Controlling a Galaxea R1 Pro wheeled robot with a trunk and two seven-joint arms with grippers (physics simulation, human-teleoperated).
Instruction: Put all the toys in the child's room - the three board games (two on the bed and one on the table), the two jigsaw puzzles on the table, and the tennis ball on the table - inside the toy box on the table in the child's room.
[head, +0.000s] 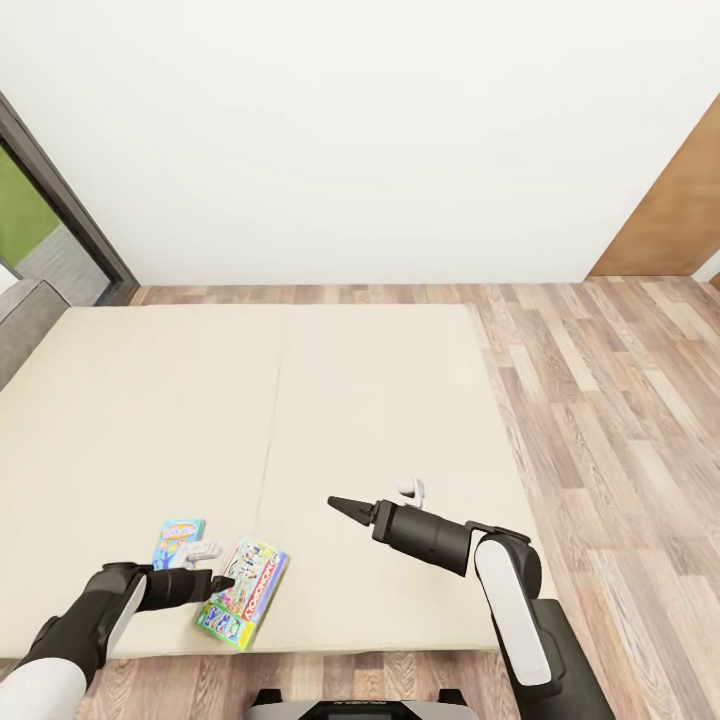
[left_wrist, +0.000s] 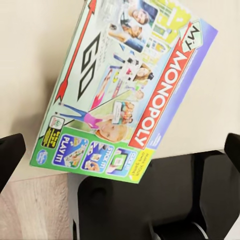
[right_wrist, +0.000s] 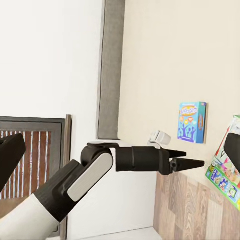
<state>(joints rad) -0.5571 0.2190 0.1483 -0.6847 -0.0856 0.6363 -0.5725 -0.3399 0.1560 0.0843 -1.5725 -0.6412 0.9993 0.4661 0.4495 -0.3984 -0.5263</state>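
Two board games lie near the front edge of the bed (head: 380, 420). One is a small blue box (head: 180, 540). The other is a white Monopoly box (head: 245, 592) with a green edge and red logo. My left gripper (head: 220, 582) hovers over the Monopoly box. In the left wrist view that box (left_wrist: 125, 85) lies between the spread black fingertips (left_wrist: 10, 155), and its green corner reaches past the mattress edge. My right gripper (head: 345, 508) hangs open over the mattress to the right, holding nothing. The right wrist view looks across at my left gripper (right_wrist: 187, 163), the blue box (right_wrist: 192, 121) and the Monopoly box (right_wrist: 225, 172).
Wood plank floor (head: 620, 420) runs along the bed's right side and behind it. A grey headboard (head: 25, 320) and a dark-framed window (head: 60, 200) stand at the left. A wooden door (head: 680, 210) is at the far right. My own base (head: 350, 705) is against the bed's front edge.
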